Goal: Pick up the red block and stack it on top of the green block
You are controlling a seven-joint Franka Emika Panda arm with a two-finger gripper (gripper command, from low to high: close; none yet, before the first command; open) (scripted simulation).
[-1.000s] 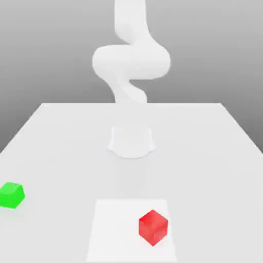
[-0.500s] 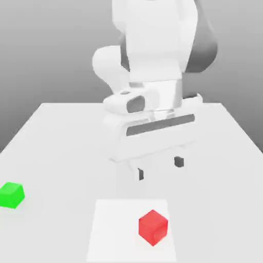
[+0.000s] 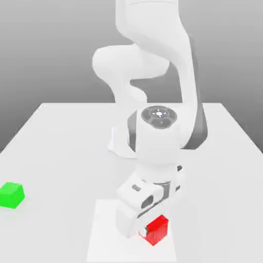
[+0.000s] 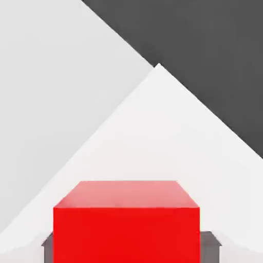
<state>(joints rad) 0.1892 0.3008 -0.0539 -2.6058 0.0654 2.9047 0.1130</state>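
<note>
Nearest in the exterior view, the small glossy red cube [image 3: 157, 229] sits on a paler white square patch [image 3: 102, 241] of the white bench [image 3: 61, 138], at about six o'clock from the arm's base. The white gripper [image 3: 137, 226] is right down on it, its body covering the cube's nine o'clock side. In the hand view the red cube [image 4: 126, 221] has dark grey fingers [image 4: 48, 246] on both flanks; whether they press it, I cannot tell. The small green cube [image 3: 11, 194] lies well apart, at nine o'clock.
</note>
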